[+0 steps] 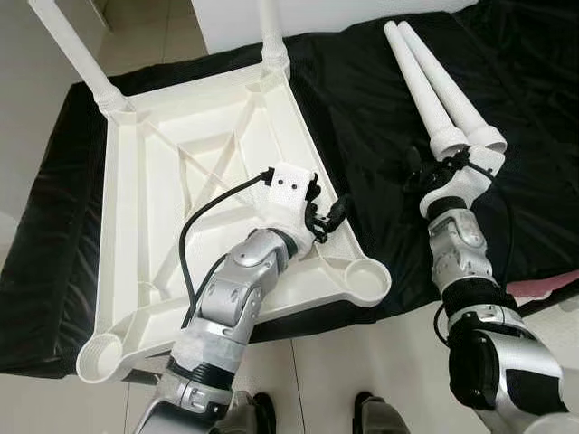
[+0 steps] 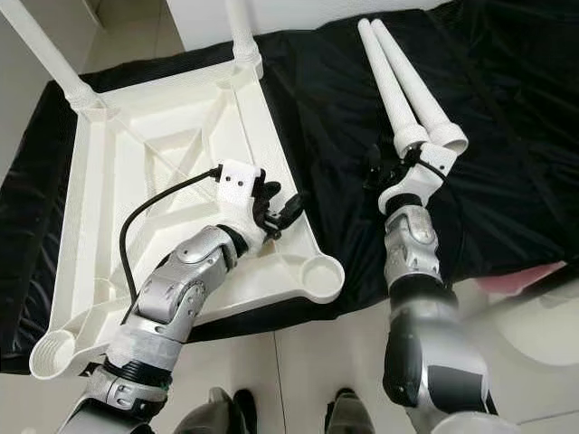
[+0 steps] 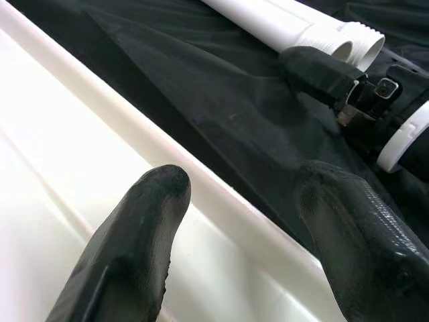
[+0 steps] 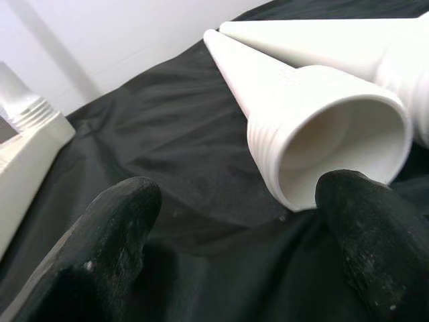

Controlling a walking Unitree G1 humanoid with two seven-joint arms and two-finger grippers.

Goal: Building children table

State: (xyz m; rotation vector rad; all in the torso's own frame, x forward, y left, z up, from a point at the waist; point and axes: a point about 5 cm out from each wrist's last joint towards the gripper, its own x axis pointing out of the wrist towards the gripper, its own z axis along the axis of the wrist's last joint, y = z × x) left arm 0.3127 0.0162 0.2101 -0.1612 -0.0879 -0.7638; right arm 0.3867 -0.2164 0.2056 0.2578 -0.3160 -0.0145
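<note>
1. Black fingers of the left pincer (image 1: 327, 215) are spread apart, holding nothing, poised over the long edge rail of the upturned white tabletop (image 1: 172, 181).
2. Right pincer (image 1: 425, 167) is also released; in its wrist view one fingertip (image 4: 375, 221) sits at the open threaded mouth of a loose leg (image 1: 425, 86), without gripping it.
3. Two loose white legs lie side by side on the black sheet (image 1: 362, 99), just beside the tabletop.
4. Two fitted legs (image 1: 77, 50) stand in the tabletop's far corner sockets; the near corner sockets (image 1: 368, 278) hold nothing.
</note>
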